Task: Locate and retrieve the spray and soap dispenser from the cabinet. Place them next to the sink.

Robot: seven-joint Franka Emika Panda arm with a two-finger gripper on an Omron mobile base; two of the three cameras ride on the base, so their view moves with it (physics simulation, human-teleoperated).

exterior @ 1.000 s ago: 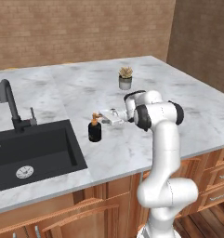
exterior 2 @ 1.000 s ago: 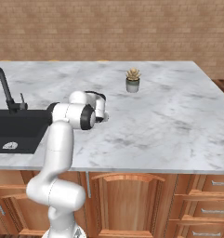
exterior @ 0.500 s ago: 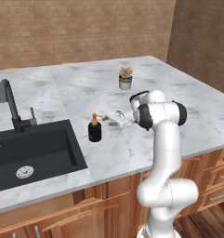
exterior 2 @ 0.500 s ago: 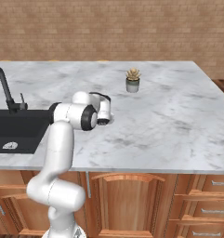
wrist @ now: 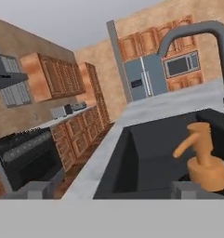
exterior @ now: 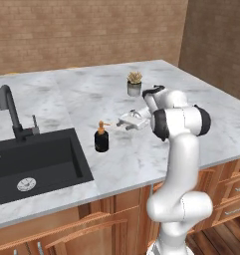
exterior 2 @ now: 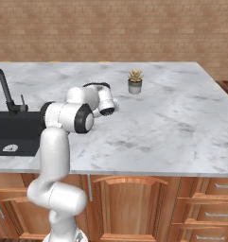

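Soap dispenser (exterior: 101, 140) is down on the marble counter (exterior: 91, 94), standing upright just right of the sink (exterior: 37, 159), close to its right rim. Compared with a second ago, the gripper (exterior: 125, 122) has backed off to the right: it was right up against the bottle then, and now there's a clear gap between them. So my read is that this one is delivered and released.

Gripper itself looks spread apart with nothing between the fingers. In the hand view the two tips sit wide at the bottom and the bronze pump is off to the right, not pinched.

That leaves the spray. I can't spot a green bottle on the counter in either base view, so I'd guess it's yet to be fetched from the cabinet, which probably means driving the base back over there.

Count of what's around:
- one soap dispenser
- one sink, with one tall black faucet (exterior: 11, 112) at its far side
- one little potted plant (exterior: 134, 83) on the far part of the counter, well apart from the bottle
- zero sprays so far
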